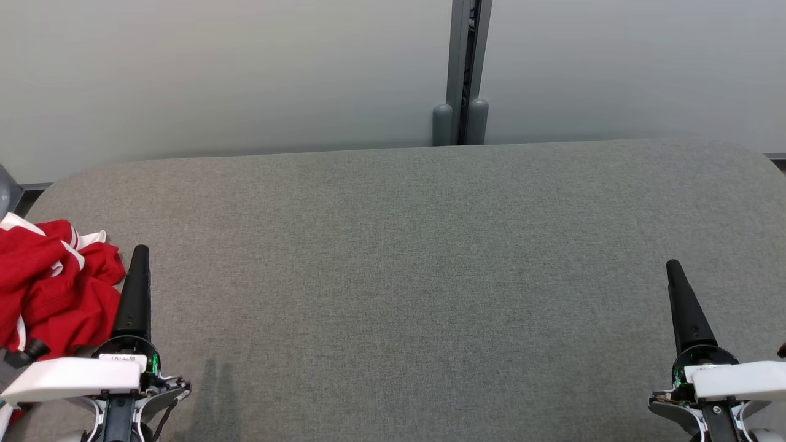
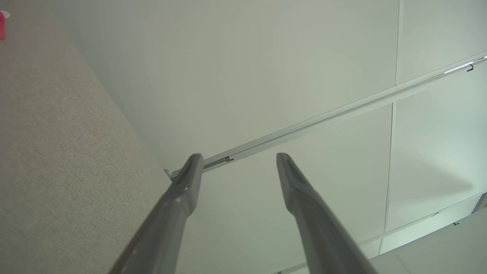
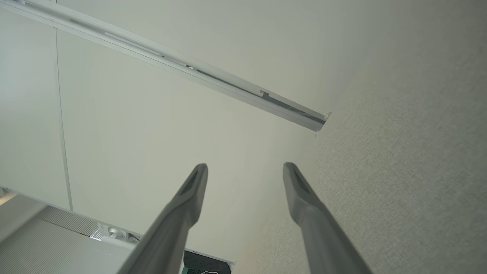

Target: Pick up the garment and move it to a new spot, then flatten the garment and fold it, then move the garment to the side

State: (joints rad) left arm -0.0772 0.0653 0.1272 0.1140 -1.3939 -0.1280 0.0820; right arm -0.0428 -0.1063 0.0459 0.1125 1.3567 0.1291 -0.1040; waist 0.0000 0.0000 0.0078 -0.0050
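The garment (image 1: 52, 279) is red with white stripes and lies crumpled at the far left edge of the grey fabric table (image 1: 405, 245); a sliver of this garment (image 2: 2, 27) shows at the top left of the left wrist view. My left gripper (image 1: 140, 258) hovers just right of the garment, not touching it. In its own wrist view the left gripper (image 2: 239, 158) stands open and empty. My right gripper (image 1: 673, 267) is near the table's right front, far from the garment. The right gripper (image 3: 245, 167) is open too, with nothing between its fingers.
A pale wall runs behind the table, split by a grey post (image 1: 462, 73) with two rounded caps at the table's back edge. The table's corners are rounded. Bare grey fabric stretches between the two grippers.
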